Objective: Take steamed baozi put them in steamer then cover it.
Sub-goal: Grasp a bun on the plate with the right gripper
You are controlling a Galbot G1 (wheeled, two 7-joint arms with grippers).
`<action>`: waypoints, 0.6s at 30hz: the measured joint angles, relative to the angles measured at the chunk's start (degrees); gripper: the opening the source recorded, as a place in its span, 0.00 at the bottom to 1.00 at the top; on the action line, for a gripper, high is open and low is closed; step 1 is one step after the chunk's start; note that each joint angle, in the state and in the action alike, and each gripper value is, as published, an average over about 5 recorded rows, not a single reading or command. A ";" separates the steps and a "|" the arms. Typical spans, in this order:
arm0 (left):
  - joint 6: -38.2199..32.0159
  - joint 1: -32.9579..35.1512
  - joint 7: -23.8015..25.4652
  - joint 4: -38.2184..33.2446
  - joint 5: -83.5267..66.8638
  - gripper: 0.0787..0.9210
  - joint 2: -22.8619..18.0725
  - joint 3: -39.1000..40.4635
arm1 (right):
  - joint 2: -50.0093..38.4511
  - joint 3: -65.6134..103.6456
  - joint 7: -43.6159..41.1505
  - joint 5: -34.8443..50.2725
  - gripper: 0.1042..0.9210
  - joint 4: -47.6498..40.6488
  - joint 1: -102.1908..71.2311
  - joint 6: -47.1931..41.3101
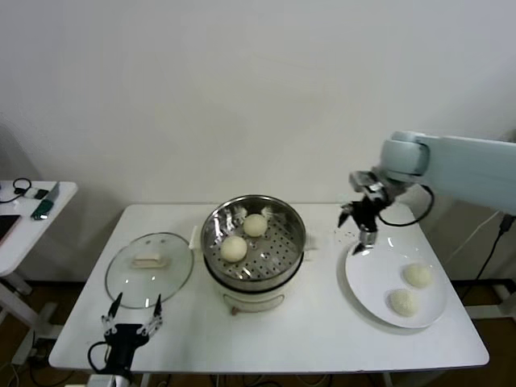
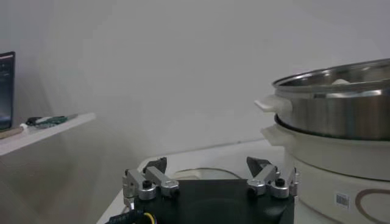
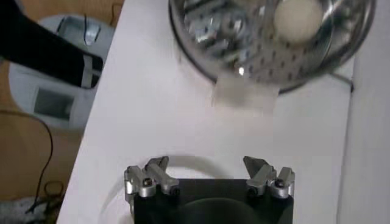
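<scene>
The shiny steel steamer [image 1: 211,230] stands mid-table with two cream-white baozi [image 1: 255,225] [image 1: 234,247] on its perforated tray. Two more baozi [image 1: 418,275] [image 1: 403,302] lie on a flat white plate [image 1: 372,282] at the right. My right gripper [image 1: 357,222] is open and empty, hovering above the plate's far left rim, between plate and steamer. Its wrist view shows the steamer [image 3: 201,27] with one baozi [image 3: 297,18]. My left gripper [image 1: 133,313] is open and empty at the table's front left, near the glass lid [image 1: 149,269]; its wrist view shows the steamer's side [image 2: 341,115].
The glass lid with a cream handle lies flat left of the steamer. A small side table [image 1: 24,214] with cables and a phone stands at far left. The table's front edge runs just behind my left gripper.
</scene>
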 measured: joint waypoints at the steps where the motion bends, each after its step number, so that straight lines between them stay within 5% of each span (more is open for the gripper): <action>1: 0.02 0.08 0.00 -0.03 0.11 0.88 -0.11 -0.05 | -1.20 0.42 0.00 -1.25 0.88 -0.01 -0.80 0.20; 18: 0.42 1.70 -0.15 -1.07 1.91 0.88 -1.92 -0.78 | -11.56 14.48 0.11 -16.17 0.88 -3.02 -21.07 2.01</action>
